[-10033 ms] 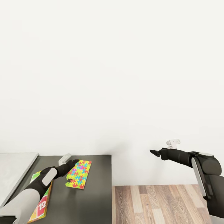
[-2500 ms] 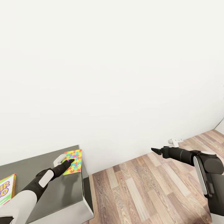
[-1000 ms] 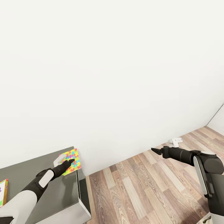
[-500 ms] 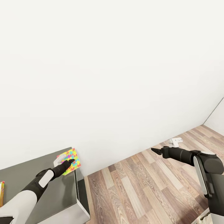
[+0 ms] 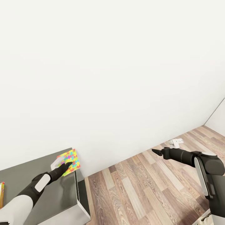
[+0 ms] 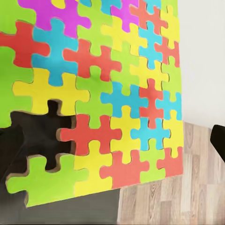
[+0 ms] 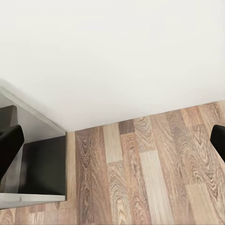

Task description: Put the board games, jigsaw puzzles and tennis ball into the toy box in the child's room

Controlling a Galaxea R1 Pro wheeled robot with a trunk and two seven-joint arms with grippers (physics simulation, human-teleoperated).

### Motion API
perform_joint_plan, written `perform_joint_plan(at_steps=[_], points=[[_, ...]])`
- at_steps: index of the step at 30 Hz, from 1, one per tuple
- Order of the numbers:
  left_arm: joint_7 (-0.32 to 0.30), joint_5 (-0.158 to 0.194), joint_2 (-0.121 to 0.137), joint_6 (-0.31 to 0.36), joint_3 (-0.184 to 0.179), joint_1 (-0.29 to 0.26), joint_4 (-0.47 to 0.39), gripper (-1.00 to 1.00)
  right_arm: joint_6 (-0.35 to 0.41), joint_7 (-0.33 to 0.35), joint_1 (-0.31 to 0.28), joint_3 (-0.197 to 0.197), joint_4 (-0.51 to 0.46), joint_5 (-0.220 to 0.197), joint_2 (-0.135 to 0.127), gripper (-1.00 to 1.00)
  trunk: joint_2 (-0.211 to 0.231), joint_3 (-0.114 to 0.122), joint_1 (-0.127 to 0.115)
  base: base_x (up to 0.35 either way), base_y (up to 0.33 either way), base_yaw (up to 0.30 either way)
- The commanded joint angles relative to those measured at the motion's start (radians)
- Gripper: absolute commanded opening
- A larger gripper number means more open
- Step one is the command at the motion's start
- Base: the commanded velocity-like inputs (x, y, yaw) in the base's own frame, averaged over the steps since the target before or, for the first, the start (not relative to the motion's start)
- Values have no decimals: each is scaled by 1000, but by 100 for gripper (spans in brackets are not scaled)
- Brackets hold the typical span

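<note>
1. Jigsaw puzzle (image 5: 70, 158): multicoloured interlocking pieces, lying flat at the far right corner of the dark grey tabletop (image 5: 18, 181), close to the white wall (image 5: 112, 68). In the left wrist view the jigsaw puzzle (image 6: 103, 93) shows a gap of missing pieces along 1 edge, and its corner reaches past the tabletop edge over the floor.
2. Left end effector (image 5: 66, 165): black, at the end of the grey-and-white left arm, reaching across the tabletop, its tip over the middle of the jigsaw puzzle. Whether it touches or grips the puzzle cannot be told. In the left wrist view 2 dark fingers (image 6: 11, 143) stand at opposite sides, well apart, so the jaws are wide.
3. Right end effector (image 5: 156, 152): black, held in the air over the wood-plank floor (image 5: 140, 187), well apart from the tabletop, holding nothing. In the right wrist view its fingers (image 7: 9, 145) sit far apart, wide.
4. Board game (image 5: 1, 194): a thin yellow and red sliver at the left edge of the head view, on the tabletop.
5. Tabletop side: light grey panel facing the floor, with a dark recess.
</note>
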Motion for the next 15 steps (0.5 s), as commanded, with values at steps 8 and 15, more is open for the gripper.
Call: perform_joint_plan(at_steps=[8, 15], points=[[-112, 10, 36, 10, 70, 62, -41, 100, 2, 7, 6, -2, -1, 7, 0, 100, -2, -2, 1, 0, 0, 0], [-137, 12, 42, 38, 97, 144, -215, 100, 4, 8, 1, 2, 29, 8, 1, 100, -2, -2, 1, 0, 0, 0]])
